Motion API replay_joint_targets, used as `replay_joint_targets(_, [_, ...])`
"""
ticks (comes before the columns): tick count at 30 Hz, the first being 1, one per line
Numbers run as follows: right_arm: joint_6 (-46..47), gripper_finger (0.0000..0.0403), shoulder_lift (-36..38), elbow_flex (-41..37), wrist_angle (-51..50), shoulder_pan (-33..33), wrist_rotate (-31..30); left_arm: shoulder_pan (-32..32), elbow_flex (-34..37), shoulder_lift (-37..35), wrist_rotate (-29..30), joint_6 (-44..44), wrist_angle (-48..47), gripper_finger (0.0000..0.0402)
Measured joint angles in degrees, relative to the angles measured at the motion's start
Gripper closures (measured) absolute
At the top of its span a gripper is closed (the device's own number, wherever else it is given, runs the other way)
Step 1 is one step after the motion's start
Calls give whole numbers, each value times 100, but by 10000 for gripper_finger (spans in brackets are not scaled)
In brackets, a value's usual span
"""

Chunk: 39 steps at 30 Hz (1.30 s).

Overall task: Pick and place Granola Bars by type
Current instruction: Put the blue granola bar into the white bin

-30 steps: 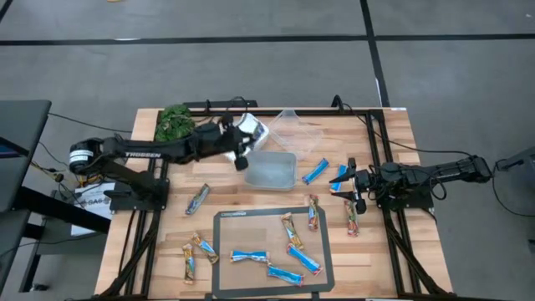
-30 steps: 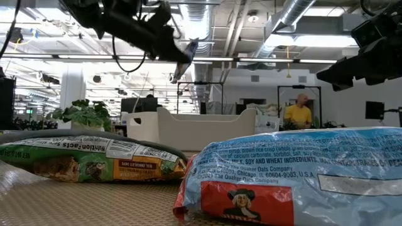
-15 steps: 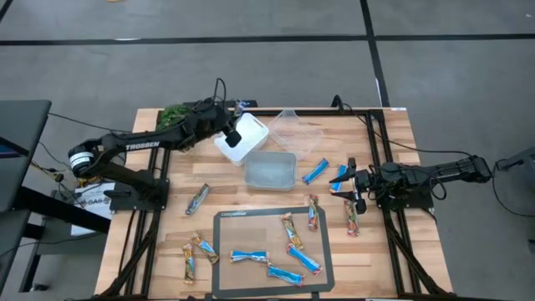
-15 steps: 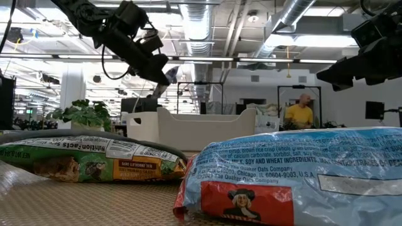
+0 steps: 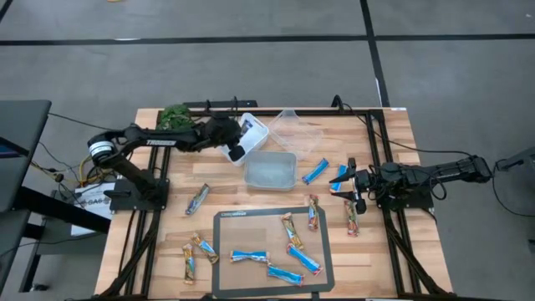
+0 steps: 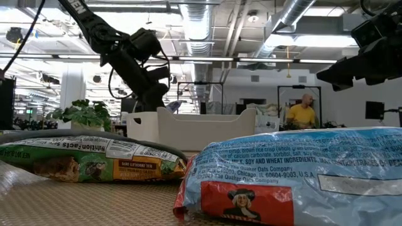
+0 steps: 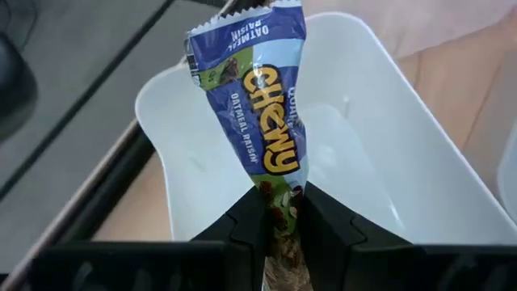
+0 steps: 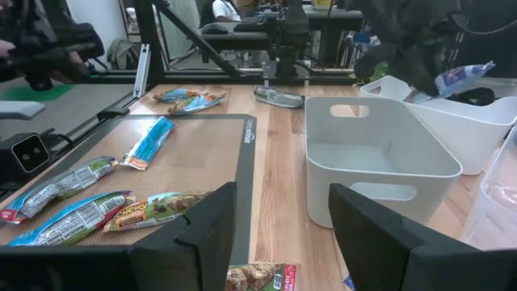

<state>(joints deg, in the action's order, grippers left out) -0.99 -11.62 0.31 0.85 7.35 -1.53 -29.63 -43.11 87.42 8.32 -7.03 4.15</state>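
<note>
My left gripper (image 5: 236, 150) (image 7: 281, 198) is shut on a dark blue-purple granola bar (image 7: 258, 89) over the white tub (image 5: 259, 130) (image 7: 420, 145) at the far middle of the table. My right gripper (image 5: 358, 191) (image 8: 283, 242) is open and empty low at the right, with a blue bar (image 5: 340, 176) beside it and a brown bar (image 8: 258, 277) under it. Several blue bars (image 5: 249, 256) and tan bars (image 5: 291, 226) lie on the dark mat (image 5: 219, 251). Other bars (image 5: 198, 198) lie flat on the wood. My left gripper pinches one end of the granola bar (image 7: 279, 212) between its two fingers. The fingers slant down from the table's left and lie along the bar. The bar sticks out ahead of the fingertips, lifted clear above the white tub's inside.
A grey tub (image 5: 270, 170) (image 8: 380, 162) stands near the white one, and a clear tub (image 5: 297, 130) stands at the far edge. A green plant (image 5: 174, 121) sits at the far left corner. A person (image 6: 298, 113) is in the room behind.
My left gripper, still shut on the bar, has gone from above the grey tub toward the table's far left, over the white tub, and has come down close to it. The bar has gone with it and now hangs just over the tub's inside.
</note>
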Motion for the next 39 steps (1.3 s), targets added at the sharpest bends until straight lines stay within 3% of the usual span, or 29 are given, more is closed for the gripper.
replay_joint_targets(6, [-2, 212, 0, 1, 1, 0, 1, -2, 0, -2, 275, 155, -133, 332])
replay_joint_targets(11, [-2, 212, 0, 0, 1, 0, -1, 3, 0, -2, 188, 207, -139, 280])
replay_joint_targets(17, [-1, 212, 1, 1, 1, 0, -1, 7, 0, -51, -273, 186, 70, 235])
replay_joint_targets(23, [0, 212, 0, 1, 1, 0, -1, 239, 0, -691, -668, 76, 275, 228])
replay_joint_targets(28, [-2, 212, 2, 1, 1, 0, -1, 814, 0, -1493, -830, -153, -199, 227])
replay_joint_targets(33, [-2, 212, 2, -1, 1, 0, -1, 1862, -2, -2087, -917, -128, -1669, 227])
replay_joint_targets(39, [-2, 212, 2, 0, 1, 0, -1, 3143, -2, -2306, -766, 1429, -3152, 228])
